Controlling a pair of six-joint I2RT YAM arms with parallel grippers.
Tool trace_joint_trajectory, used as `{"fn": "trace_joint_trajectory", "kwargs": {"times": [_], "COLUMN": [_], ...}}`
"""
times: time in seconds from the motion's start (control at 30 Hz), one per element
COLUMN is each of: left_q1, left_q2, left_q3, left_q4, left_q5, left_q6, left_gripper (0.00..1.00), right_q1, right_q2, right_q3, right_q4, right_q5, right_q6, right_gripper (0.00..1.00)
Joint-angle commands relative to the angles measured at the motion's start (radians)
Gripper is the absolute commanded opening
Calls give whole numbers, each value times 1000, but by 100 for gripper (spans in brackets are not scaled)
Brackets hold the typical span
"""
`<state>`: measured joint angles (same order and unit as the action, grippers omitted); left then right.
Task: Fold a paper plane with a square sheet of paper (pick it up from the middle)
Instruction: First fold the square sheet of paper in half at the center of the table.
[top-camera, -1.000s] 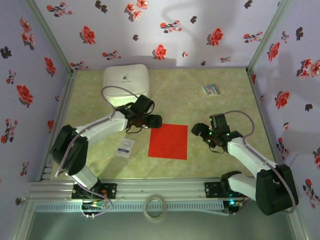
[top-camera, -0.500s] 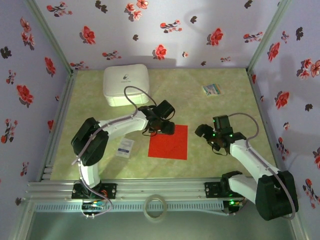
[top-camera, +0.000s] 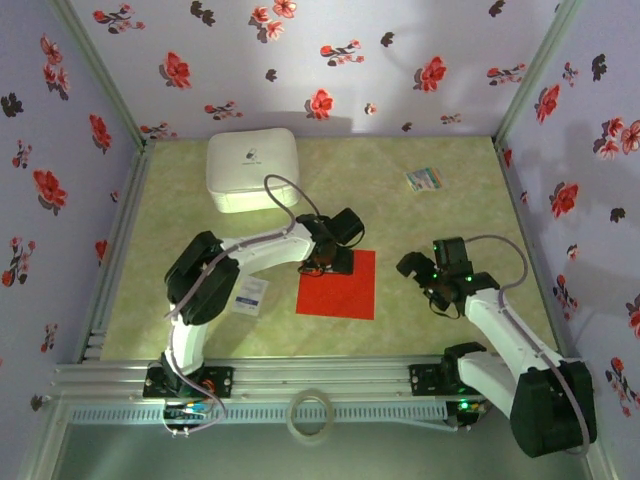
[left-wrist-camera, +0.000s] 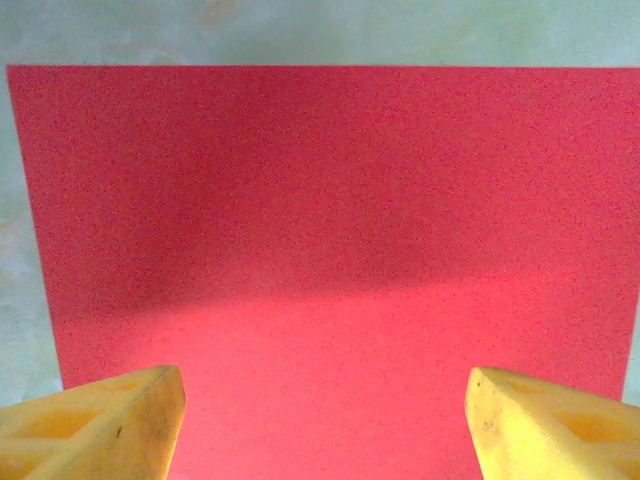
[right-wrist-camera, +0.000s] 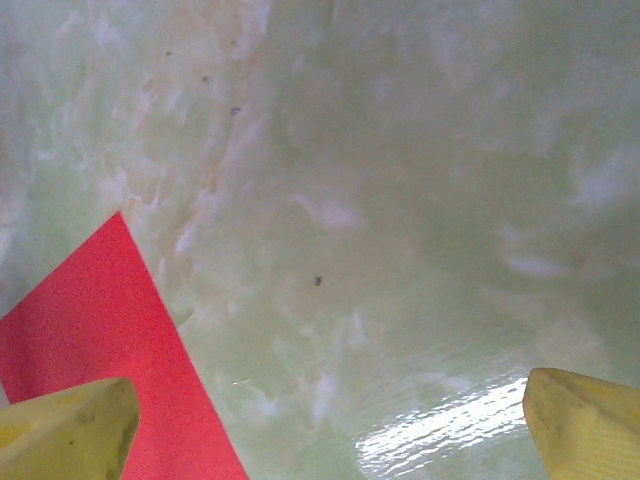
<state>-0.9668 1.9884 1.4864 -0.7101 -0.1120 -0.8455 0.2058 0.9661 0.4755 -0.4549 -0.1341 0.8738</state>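
The thin bright red paper square (top-camera: 340, 287) lies flat mid-surface under the spread left end effector (left-wrist-camera: 325, 385), with the spread right end effector (right-wrist-camera: 328, 385) just right, a small white packet (top-camera: 250, 295) left and a rounded white box (top-camera: 251, 168) far-left.

My left jaws cover a far corner of the square sheet of paper (top-camera: 340, 288). My right wrist view cuts it off at the bottom left (print on the small card (top-camera: 423, 179): illegible).
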Motion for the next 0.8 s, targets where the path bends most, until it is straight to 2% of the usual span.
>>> {"fn": "trace_joint_trajectory", "kwargs": {"times": [0.0,0.3,0.77], "left_q1": [-18,-30,-39], "left_q2": [46,143,222], "left_q3": [44,124,204], "left_q4": [-39,-82,-177], "left_q5": [-4,5,-29], "left_q6": [-42,-107,-105], "left_gripper": [76,80,84], "right_q1": [-16,-32,-34], "right_q2": [-9,-16,-3], "right_q3": [-16,-24,-36], "right_q4": [-29,-43,-12], "right_q5": [-3,-5,-42], "right_q6": [21,19,21], "right_gripper": [99,99,99]}}
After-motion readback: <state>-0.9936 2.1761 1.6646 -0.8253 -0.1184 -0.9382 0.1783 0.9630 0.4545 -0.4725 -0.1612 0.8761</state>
